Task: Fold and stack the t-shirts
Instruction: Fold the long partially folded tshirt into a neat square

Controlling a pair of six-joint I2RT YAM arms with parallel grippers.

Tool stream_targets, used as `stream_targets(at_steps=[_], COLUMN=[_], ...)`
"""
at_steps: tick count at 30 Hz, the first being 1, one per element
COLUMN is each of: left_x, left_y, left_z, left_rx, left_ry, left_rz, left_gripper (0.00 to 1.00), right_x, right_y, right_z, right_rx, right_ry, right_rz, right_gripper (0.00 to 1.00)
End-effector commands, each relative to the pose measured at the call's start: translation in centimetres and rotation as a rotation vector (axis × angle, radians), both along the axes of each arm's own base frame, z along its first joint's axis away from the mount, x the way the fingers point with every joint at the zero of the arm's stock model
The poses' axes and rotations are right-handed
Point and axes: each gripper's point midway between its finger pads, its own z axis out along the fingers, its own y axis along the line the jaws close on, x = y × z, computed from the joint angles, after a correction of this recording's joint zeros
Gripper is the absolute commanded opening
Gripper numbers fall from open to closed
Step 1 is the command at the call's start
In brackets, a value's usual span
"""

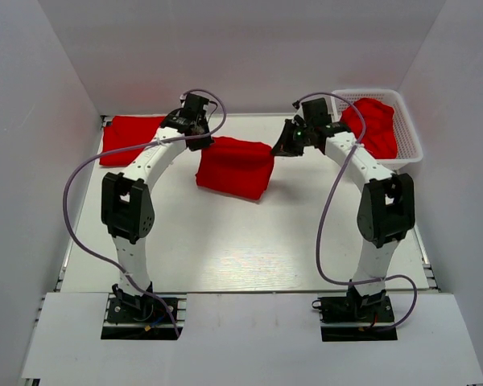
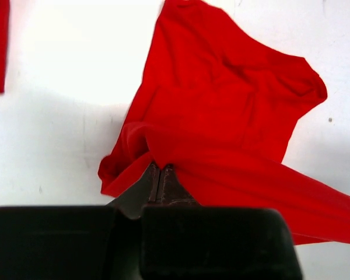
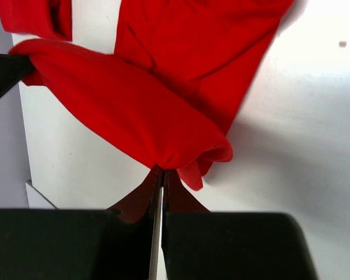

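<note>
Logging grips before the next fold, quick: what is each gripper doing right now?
Left gripper: closed on one end of the red t-shirt held between the arms.
Right gripper: closed on its other end.

t-shirt (image 1: 235, 167) centre, 2nd t-shirt (image 1: 129, 138) left, basket (image 1: 411, 133) right

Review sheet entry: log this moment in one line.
left jaws: shut on held t-shirt | right jaws: shut on it too | second t-shirt: far left | third t-shirt: in basket

Far-left shirt (image 1: 121, 133) partly hidden by L arm (image 1: 155, 158) (basket shirt (image 1: 378, 125) by R arm (image 1: 351, 158))
</note>
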Motion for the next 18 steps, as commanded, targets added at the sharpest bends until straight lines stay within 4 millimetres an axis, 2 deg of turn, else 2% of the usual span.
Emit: stream_targets(at_steps=[1, 3, 5, 6, 7, 8, 9, 10, 11, 12, 13, 14, 15, 16, 17, 18], left_x=[3.4, 4.6, 5.4, 6.2, 6.5, 6.9, 7.3, 7.8, 8.0, 8.8, 8.9, 9.7, 10.0, 10.7, 11.2, 11.7], left_y=[0.4, -0.5, -1.2, -0.9, -1.0, -1.1, -1.3, -0.7, -0.5, -0.2, 0.0, 0.1, 0.2, 0.8, 0.9, 0.8], left_z=[2.7, 3.2, 2.2, 2.9, 2.3, 1.8, 2.3, 1.4, 1.6, 0.7, -0.1, 0.6, 0.1, -0.9, -0.8, -0.5], left_rx=[0.001, -0.018, -0.031, -0.041, -0.04, -0.041, -0.049, -0.044, -0.039, -0.036, -0.03, -0.026, -0.025, -0.017, -0.01, -0.023], left_ry=[-0.139, -0.191, -0.201, -0.237, -0.236, -0.238, -0.265, -0.259, -0.273, -0.268, -0.257, -0.285, -0.281, -0.283, -0.299, -0.315], left_rz=[-0.018, -0.06, -0.083, -0.073, -0.073, -0.073, -0.073, -0.047, -0.037, -0.027, -0.011, 0.004, 0.022, 0.039, 0.053, 0.06], left_gripper=[0.0, 0.0, 0.0, 0.0, 0.0, 0.0, 0.0, 0.0, 0.0, 0.0, 0.0, 0.01, 0.02, 0.1, 0.32, 0.49], right_x=[2.7, 3.7, 4.5, 5.1, 5.6, 6.4, 7.0, 7.6, 8.6, 9.2, 9.7, 10.8, 11.5, 12.5, 13.4, 14.3], right_y=[0.2, 0.3, 0.4, 0.3, 0.5, 0.6, 0.9, 0.9, 1.1, 1.1, 1.4, 1.4, 1.6, 1.7, 1.7, 1.8], right_z=[2.2, 1.2, 0.3, -0.2, 0.4, -0.2, 0.1, -0.4, 0.1, 0.4, -0.5, 0.2, 0.5, -0.3, -0.1, -0.8], right_rx=[0.025, 0.021, 0.023, 0.033, 0.049, 0.054, 0.073, 0.076, 0.092, 0.102, 0.107, 0.123, 0.133, 0.129, 0.127, 0.123], right_ry=[-0.096, -0.082, -0.075, -0.073, -0.089, -0.097, -0.107, -0.113, -0.153, -0.176, -0.174, -0.229, -0.272, -0.306, -0.334, -0.358], right_rz=[0.019, 0.019, 0.016, 0.018, 0.024, 0.023, 0.034, 0.031, 0.028, 0.029, 0.035, 0.028, 0.03, 0.031, 0.027, 0.039], right_gripper=[0.0, 0.0, 0.0, 0.0, 0.0, 0.0, 0.0, 0.0, 0.0, 0.0, 0.0, 0.0, 0.0, 0.0, 0.21, 0.27])
